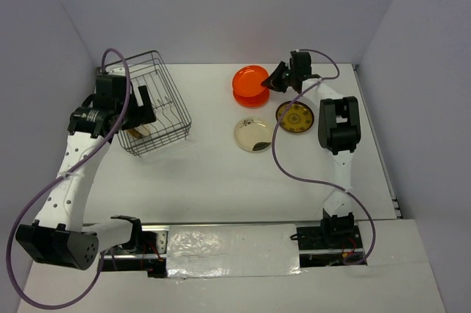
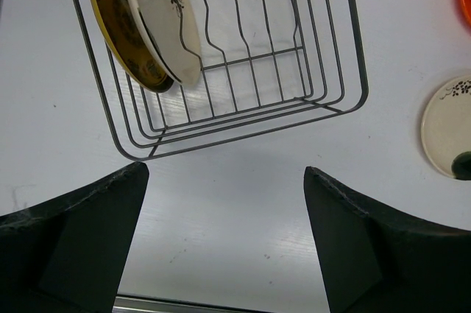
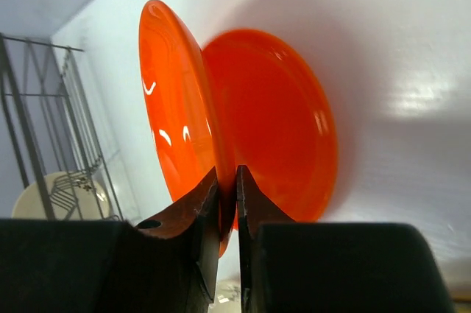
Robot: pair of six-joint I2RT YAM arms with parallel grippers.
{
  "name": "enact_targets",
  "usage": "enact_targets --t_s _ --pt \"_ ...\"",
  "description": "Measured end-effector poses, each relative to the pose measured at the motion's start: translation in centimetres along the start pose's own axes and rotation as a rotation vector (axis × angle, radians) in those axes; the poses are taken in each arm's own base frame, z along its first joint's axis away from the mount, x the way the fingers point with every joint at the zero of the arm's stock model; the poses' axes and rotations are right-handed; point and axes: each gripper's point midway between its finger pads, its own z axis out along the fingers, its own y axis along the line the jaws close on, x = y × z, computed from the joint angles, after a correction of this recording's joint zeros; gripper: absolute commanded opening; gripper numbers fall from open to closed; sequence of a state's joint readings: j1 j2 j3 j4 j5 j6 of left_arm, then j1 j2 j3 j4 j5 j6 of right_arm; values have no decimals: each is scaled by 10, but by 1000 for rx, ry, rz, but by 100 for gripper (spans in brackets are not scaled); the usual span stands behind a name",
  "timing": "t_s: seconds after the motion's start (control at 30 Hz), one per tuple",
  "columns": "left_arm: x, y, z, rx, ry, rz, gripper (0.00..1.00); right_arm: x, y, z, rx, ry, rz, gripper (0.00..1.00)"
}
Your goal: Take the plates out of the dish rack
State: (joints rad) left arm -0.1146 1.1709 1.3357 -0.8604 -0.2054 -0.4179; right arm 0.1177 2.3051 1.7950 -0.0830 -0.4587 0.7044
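The wire dish rack (image 1: 171, 85) stands at the back left. A cream plate (image 2: 165, 11) and a brown-and-gold plate (image 2: 118, 18) lean on edge in it. My left gripper (image 2: 227, 173) is open and empty, high over the rack (image 2: 346, 55). At the back centre, my right gripper (image 3: 227, 177) is shut on the rim of an orange plate (image 3: 173, 99). That plate is tilted on edge over a second orange plate (image 3: 280, 121) lying flat. A cream plate (image 1: 252, 135) and a brown patterned plate (image 1: 295, 116) lie flat nearby.
White walls close in the table at the back and on both sides. The right arm's cable (image 1: 276, 155) loops over the table beside the flat plates. A metal rail (image 1: 228, 250) runs along the near edge between the arm bases.
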Motion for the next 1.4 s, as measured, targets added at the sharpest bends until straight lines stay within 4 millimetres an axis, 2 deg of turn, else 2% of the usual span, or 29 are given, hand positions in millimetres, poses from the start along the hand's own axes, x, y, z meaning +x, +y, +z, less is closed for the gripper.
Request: enact_targets --t_s 0.03,0.07,0.13,0.17,0.2,0.23,0.27,0.43,0.53,0.63,0.7,0.77,0.83,0.9,0.97,1.03,1.1,1.13,1.17,1.23,1.3,1.4 --pt "0 0 1 -3 1 0 99 4 -4 0 15 14 5 18" --pt "0 1 2 -7 2 0 100 8 -8 0 32 29 11 23" --pt "0 1 5 -15 9 2 100 13 -13 -1 49 45 15 46" --pt "0 1 6 -17 12 1 99 13 -14 -2 54 45 13 66" --pt "-1 0 7 -17 14 1 100 14 -15 -2 59 49 11 79" --pt "-1 0 8 -18 16 0 99 15 -16 -3 65 56 2 86" --pt "-2 0 9 -17 16 0 99 18 -18 -4 76 66 -6 100" --pt "-7 -1 7 -18 4 -2 99 27 -24 -11 184 106 -83 100" --pt "-12 1 5 -32 -12 -6 99 28 -12 -18 269 109 -172 100" --pt "-16 3 5 -52 -18 -8 100 29 8 -23 319 112 -271 100" --pt "-17 4 8 -62 -14 -9 99 35 21 -25 317 123 -319 100" --pt "-15 4 12 -72 -3 -14 100 47 24 -29 321 148 -341 100" --pt "-14 5 16 -84 1 -25 99 61 17 -40 335 172 -342 100" --pt "-15 8 19 -105 1 -28 99 80 9 -61 362 207 -340 100" --pt "-15 13 25 -142 6 -41 99 86 13 -84 378 194 -361 100" --pt "-17 19 33 -195 20 -46 97 92 36 -112 361 153 -423 100" --pt "-22 22 45 -246 31 -57 90 99 79 -137 281 96 -487 100" --pt "-25 23 52 -268 38 -60 82 102 103 -151 219 55 -516 100" --pt "-28 24 59 -294 41 -73 78 108 129 -167 148 22 -544 100" --pt "-35 28 71 -347 49 -86 65 117 163 -196 22 -38 -572 100" --pt "-40 33 83 -400 60 -91 62 122 169 -218 -43 -78 -569 100" --pt "-41 42 99 -458 83 -100 62 135 153 -223 -51 -68 -550 100"
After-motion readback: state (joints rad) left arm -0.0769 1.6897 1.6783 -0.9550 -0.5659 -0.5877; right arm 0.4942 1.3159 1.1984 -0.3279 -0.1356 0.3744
